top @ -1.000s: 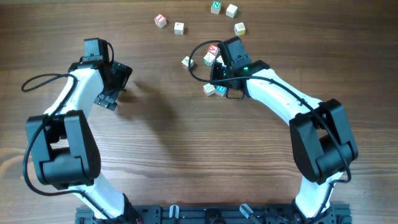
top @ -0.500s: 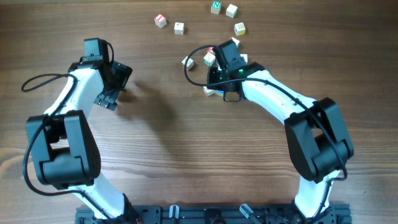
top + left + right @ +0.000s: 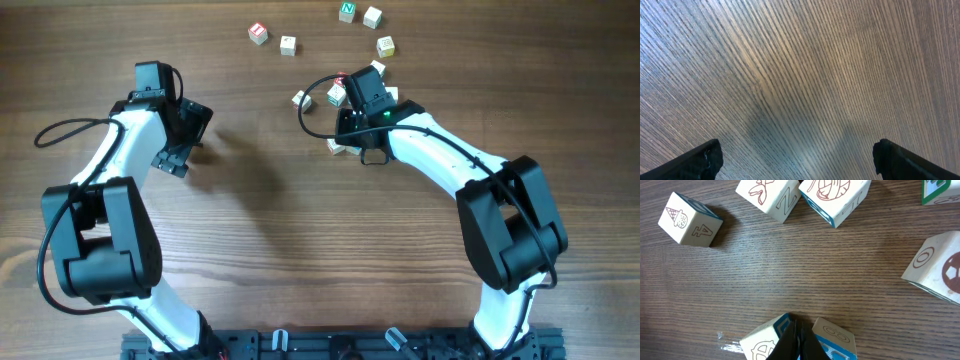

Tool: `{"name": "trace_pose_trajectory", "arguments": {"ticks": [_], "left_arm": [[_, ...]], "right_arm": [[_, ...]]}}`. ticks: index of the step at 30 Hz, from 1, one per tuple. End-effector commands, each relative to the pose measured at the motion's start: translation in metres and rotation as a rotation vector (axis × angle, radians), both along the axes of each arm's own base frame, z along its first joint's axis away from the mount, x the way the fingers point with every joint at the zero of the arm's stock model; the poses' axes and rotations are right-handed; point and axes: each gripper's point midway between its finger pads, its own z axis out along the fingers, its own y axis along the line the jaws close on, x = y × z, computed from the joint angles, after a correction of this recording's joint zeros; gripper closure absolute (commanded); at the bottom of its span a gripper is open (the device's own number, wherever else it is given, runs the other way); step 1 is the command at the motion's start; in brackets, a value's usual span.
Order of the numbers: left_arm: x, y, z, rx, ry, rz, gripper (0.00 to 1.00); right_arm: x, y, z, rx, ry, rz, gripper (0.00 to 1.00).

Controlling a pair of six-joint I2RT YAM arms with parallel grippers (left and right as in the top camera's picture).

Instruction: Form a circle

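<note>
— Wood-grain table (image 3: 300, 250) lies bare across its middle and near half; where are the cubes (image 3: 288, 44)?
— Scattered near the far edge, right of centre, in a loose broken arc. They are pale wood with red, green or blue faces; a green-lettered one (image 3: 347, 12) sits almost at the rim
— And the arms?
— Over bare wood, well apart from any cube, the left gripper (image 3: 187, 140) hangs with its fingers wide apart. The right gripper (image 3: 799, 336) has its fingers pressed together, tips low between two blue-edged cubes (image 3: 762, 344)
</note>
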Motion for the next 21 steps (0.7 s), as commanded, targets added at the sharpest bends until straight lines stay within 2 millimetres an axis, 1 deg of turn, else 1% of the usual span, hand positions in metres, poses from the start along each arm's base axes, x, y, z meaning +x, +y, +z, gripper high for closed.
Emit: {"name": "trace_pose_trajectory", "arguments": {"ticks": [1, 21], "left_arm": [[-0.0001, -0.0003, -0.0042, -0.008, 0.01, 0.009, 0.0], [-0.0001, -0.0003, -0.0042, -0.008, 0.01, 0.009, 0.0]], "right_arm": [[0.0052, -0.0011, -0.0015, -0.012, -0.005, -0.023, 0.95], [0.0043, -0.0072, -0.0032, -0.032, 0.002, -0.058, 0.95]]}}
